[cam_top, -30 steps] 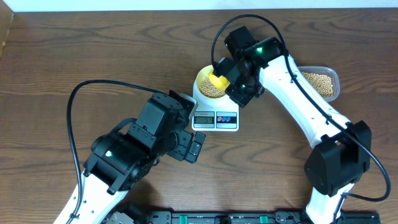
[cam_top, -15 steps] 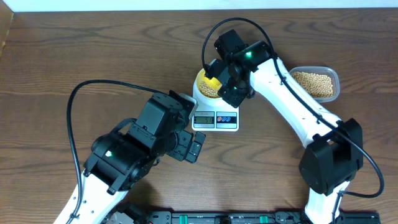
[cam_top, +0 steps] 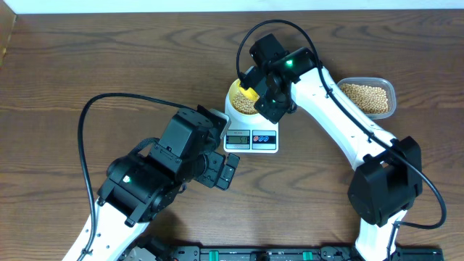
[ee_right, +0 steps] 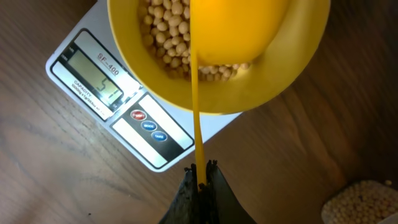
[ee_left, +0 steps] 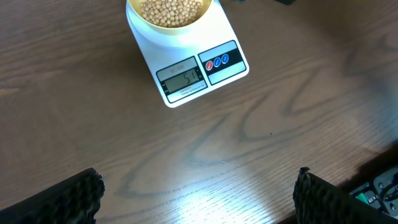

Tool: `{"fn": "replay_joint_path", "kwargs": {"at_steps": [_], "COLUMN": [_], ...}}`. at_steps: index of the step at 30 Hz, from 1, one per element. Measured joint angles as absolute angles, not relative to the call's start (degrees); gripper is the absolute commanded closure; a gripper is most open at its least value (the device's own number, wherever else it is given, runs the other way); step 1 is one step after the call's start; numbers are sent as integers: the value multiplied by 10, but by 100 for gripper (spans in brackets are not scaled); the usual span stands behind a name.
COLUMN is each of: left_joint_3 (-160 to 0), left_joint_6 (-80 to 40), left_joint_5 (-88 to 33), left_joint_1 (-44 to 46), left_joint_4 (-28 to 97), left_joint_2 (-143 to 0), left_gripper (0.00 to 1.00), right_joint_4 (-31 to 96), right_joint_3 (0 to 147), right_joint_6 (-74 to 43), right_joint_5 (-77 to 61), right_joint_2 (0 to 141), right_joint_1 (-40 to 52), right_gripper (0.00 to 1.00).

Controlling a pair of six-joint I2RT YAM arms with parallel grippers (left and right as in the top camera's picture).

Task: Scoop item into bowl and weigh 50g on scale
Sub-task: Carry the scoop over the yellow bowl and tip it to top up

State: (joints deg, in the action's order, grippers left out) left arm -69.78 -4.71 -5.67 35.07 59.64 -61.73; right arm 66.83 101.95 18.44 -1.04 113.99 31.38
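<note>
Brown wood-grain table (cam_top: 87, 65) lies open left of and in front of the white rectangular digital scale (ee_left: 186, 78), whose display end faces the robot. On its far end sits the round pale-yellow bowl (ee_right: 283, 65) of small beige beans (ee_right: 165, 31). Right gripper (ee_right: 200, 180) pinches the thin handle of a yellow measuring spoon (ee_right: 239, 25), its long axis pointing straight out over the bowl. Left gripper (ee_left: 196, 198) hangs wide and empty. A clear plastic tub (cam_top: 393, 98) stands well apart, right.

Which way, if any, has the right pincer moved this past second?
Yes: the right pincer shifted image-left, farther over the bowl, judged against the scale.
</note>
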Motion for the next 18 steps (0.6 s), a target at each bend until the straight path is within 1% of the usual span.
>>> {"fn": "replay_joint_path", "kwargs": {"at_steps": [18], "left_joint_3": [-698], "left_joint_6": [-47], "left_joint_5": [-57], "left_joint_1": [351], "left_joint_4": [596], "left_joint_2": [-617], "left_gripper": [0], "right_joint_4": [665], "right_joint_3": [1018], "right_joint_6": [164], "right_joint_5": [-6], "right_joint_2": [1163], "right_joint_1": [314], "right_gripper": [99]}}
